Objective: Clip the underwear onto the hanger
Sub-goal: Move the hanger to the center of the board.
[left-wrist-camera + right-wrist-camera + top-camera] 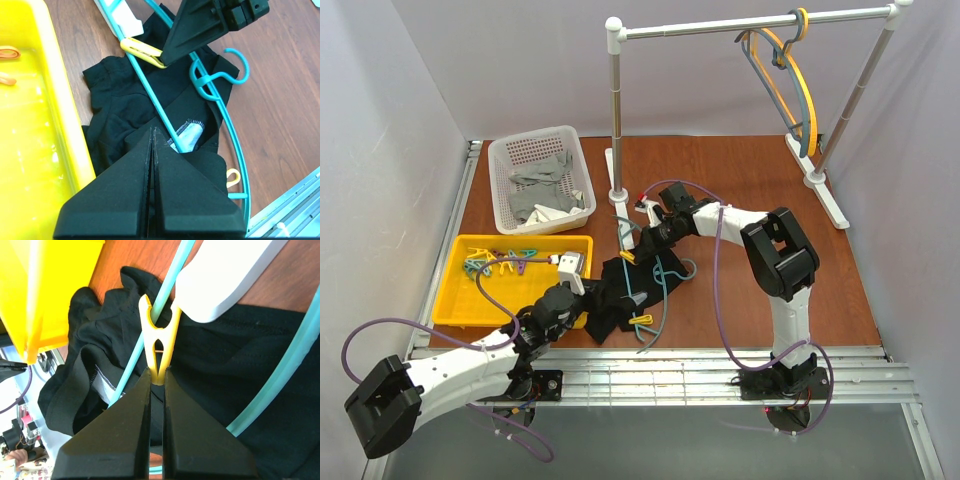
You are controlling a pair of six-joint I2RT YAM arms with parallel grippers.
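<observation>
A reddish-brown wooden tabletop [850, 290] is closed in by 3 plain pale grey walls: back [570, 70], left [380, 180] and right [920, 200]. At the far side stands a white-jointed clothes rail [720, 25] on 2 metal uprights. Aluminium rails [670, 375] edge the near side. The light is even and the shadows are soft.

The black cloth underwear [125, 105] looked soft and matt. The thin teal plastic hanger [151, 95] and the small yellow plastic clip [159, 342] were smooth and faintly glossy, as was the yellow plastic tray [30, 150]. The reddish-brown wood-grain counter [285, 125] had a dull sheen. The left end effector [152, 132] and right end effector [157, 377] were matt black.
</observation>
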